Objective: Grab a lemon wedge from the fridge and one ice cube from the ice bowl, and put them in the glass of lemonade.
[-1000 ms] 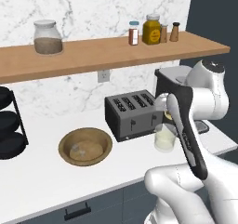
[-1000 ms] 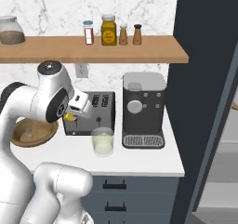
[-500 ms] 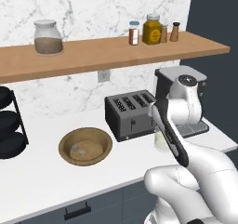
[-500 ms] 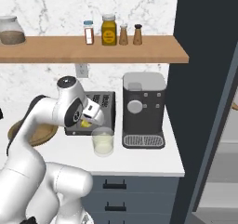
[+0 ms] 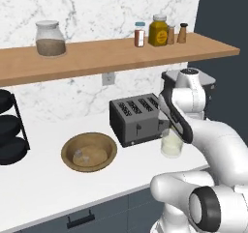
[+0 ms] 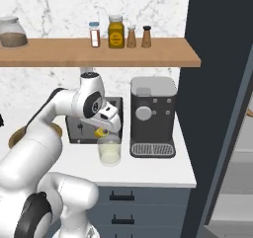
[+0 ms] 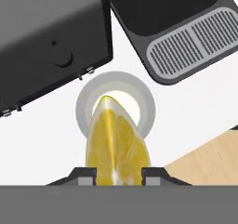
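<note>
From the left base view, your arm reaches over the bench (image 5: 38, 188) and hides the jaws; the glass of lemonade (image 5: 171, 144) stands just in front of the toaster (image 5: 137, 119), at its 5 o'clock corner. The ice bowl (image 5: 89, 152) sits well off at the glass's 9 o'clock, which I judge to be your next stop once the wedge is in.

From the right base view, the jaws (image 6: 105, 132) hang directly above the glass (image 6: 109, 150), holding the lemon wedge (image 6: 101, 132) just clear of the rim. The coffee machine (image 6: 152, 115) stands close at the glass's 3 o'clock and the toaster (image 6: 86, 125) close behind at 11 o'clock, so you have little room to drift sideways. The fridge (image 6: 217, 108) rises dark at far right.

From the hand view, the jaws (image 7: 114, 175) are narrow, pinching the wedge (image 7: 116, 144); its tip covers the 6 o'clock part of the glass (image 7: 88, 102) mouth. Nudge toward 12 o'clock so the whole wedge sits over the opening, keep low, then let go. The toaster (image 7: 51, 37) fills 10 o'clock and the coffee machine's drip grille (image 7: 195, 42) lies at 2 o'clock; touch neither
</note>
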Robot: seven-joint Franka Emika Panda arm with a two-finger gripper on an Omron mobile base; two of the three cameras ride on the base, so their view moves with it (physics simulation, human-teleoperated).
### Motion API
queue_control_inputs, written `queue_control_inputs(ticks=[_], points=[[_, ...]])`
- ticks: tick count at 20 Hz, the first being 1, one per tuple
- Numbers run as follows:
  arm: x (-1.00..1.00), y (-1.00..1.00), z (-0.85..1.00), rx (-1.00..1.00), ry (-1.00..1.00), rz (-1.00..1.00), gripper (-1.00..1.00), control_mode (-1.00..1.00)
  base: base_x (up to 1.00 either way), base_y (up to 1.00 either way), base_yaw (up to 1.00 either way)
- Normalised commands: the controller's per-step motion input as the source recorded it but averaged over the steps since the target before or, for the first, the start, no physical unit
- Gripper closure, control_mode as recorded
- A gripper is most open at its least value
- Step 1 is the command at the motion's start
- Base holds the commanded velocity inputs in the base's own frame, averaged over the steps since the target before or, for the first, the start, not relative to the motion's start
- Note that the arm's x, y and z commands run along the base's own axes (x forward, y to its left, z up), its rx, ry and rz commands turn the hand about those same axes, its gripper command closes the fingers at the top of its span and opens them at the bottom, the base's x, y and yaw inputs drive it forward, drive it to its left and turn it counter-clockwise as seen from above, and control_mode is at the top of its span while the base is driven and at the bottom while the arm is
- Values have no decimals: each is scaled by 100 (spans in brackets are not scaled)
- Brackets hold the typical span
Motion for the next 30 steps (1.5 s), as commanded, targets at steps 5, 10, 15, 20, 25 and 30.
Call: queue_control_inputs(ticks=[5,10,15,20,25,30], points=[[10,0,-55,1,-5,-5,100,-100,0,0,0],[0,0,-49,0,-15,0,100,-100,0,0,0],[9,0,-20,0,-4,0,100,-100,0,0,0],[13,0,-13,0,0,0,100,-100,0,0,0],[17,0,-8,0,0,0,100,-100,0,0,0],[20,0,0,0,0,0,100,-100,0,0,0]])
